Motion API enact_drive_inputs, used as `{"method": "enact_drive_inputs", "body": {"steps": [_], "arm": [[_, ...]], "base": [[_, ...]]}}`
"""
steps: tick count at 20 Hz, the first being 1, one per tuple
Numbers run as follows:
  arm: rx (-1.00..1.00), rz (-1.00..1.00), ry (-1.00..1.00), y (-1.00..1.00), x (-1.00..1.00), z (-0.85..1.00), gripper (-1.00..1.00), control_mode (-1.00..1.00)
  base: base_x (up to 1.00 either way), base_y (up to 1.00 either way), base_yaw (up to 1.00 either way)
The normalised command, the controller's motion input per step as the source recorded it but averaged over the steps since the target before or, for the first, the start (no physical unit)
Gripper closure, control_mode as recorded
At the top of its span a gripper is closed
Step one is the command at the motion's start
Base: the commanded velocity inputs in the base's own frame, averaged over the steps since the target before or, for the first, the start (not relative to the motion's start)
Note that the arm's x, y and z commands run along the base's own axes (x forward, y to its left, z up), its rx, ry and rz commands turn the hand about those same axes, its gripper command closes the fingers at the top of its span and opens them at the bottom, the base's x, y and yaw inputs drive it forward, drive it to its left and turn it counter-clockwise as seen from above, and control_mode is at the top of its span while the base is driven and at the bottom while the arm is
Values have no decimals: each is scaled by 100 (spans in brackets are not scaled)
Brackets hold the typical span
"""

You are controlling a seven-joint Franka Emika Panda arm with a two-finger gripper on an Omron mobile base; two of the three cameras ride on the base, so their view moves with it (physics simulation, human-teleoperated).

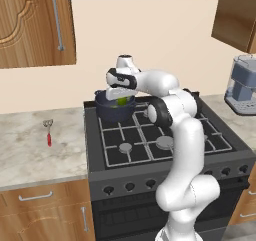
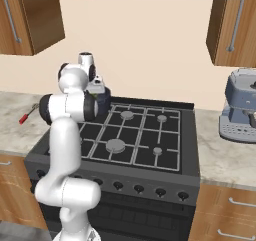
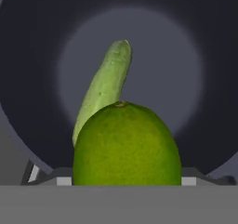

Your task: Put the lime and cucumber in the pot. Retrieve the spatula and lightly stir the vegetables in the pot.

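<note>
Evidently the gripper (image 1: 121, 101) clamps the lime (image 3: 127, 146), firm, round, prone to rolling, across its middle, above the pot (image 1: 111, 111) at frame centre, cucumber (image 3: 106, 86) lying inside.

**Stove and flanking tables with the items resting on them**

A black gas stove (image 1: 150, 140) carries a dark navy pot (image 1: 111, 110) on its rear left burner. The marble table (image 1: 35, 145) to its left bears a red-handled spatula (image 1: 48, 132), lying well apart from the stove. The table (image 2: 220, 155) to its right holds a grey coffee machine (image 2: 240, 107).
</note>
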Motion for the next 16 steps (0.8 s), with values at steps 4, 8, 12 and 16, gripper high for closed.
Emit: {"method": "enact_drive_inputs", "body": {"steps": [4,8,12,16], "arm": [[-3,0,0,24,12,4,100,-100],[0,0,0,3,23,-5,100,-100],[0,0,0,0,6,-14,100,-100],[2,0,0,-1,17,-28,100,-100]], "base": [[0,0,0],[0,0,0],[0,0,0],[0,0,0]]}}
